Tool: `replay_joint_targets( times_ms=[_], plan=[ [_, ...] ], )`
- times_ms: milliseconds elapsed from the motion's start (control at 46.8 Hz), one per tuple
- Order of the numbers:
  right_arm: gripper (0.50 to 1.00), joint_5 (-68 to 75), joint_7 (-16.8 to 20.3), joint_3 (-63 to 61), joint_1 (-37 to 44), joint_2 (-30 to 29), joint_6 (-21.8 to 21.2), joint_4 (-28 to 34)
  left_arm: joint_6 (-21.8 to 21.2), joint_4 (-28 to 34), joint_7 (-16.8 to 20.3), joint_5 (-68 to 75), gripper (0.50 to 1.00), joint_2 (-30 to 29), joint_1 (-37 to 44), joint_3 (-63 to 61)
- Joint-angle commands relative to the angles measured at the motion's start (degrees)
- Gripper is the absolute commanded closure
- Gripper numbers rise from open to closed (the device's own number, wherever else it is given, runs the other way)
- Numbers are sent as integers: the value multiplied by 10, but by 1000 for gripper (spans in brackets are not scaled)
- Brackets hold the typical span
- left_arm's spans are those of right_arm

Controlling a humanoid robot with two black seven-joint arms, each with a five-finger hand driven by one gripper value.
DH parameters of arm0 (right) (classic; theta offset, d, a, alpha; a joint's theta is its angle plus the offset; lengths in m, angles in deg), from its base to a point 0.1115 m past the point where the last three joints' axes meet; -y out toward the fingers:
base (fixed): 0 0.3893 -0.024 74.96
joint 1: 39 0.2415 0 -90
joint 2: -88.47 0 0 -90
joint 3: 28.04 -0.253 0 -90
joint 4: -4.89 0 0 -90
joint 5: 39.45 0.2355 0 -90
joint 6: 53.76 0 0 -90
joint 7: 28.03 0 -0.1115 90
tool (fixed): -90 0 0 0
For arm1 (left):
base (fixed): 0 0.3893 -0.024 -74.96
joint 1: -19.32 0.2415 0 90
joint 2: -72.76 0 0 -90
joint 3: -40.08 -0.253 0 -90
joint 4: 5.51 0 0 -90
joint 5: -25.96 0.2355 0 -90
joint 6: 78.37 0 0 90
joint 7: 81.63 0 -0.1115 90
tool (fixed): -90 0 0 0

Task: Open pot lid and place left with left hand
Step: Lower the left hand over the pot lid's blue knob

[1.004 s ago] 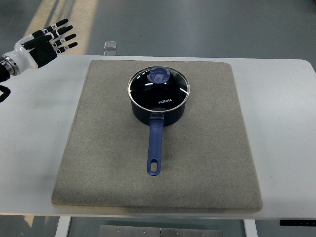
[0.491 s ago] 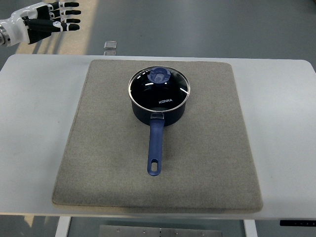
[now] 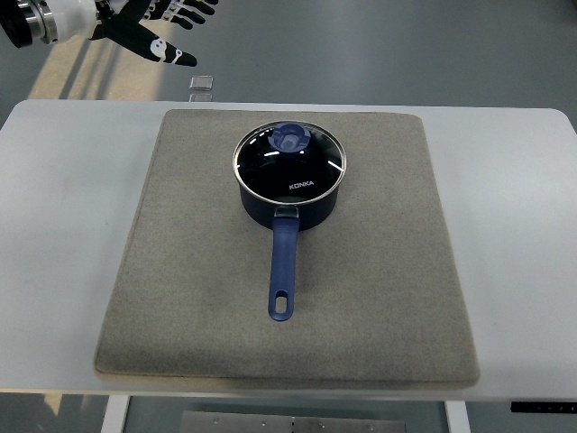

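Glass lid [image 3: 290,160] sits closed on the blue pot [image 3: 289,206], well below and right of the left hand's [image 3: 144,23] spread, empty fingers [image 3: 167,51], raised clear for approaching its 1 knob [image 3: 290,138].

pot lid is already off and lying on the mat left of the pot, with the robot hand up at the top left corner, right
Not quite. The top view shows the pot lid still seated on the pot, not lying on the mat. The left robot hand is indeed at the top left corner, holding nothing.
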Motion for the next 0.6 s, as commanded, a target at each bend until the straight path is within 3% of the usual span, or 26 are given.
replay_joint_targets(
  times_ms=[0,577],
  plan=[
    [585,0,0,0,0,0,0,0,0,-1,0,24,641,5,-11,-12],
    [585,0,0,0,0,0,0,0,0,-146,0,249,634,45,-17,-56]
  ],
)
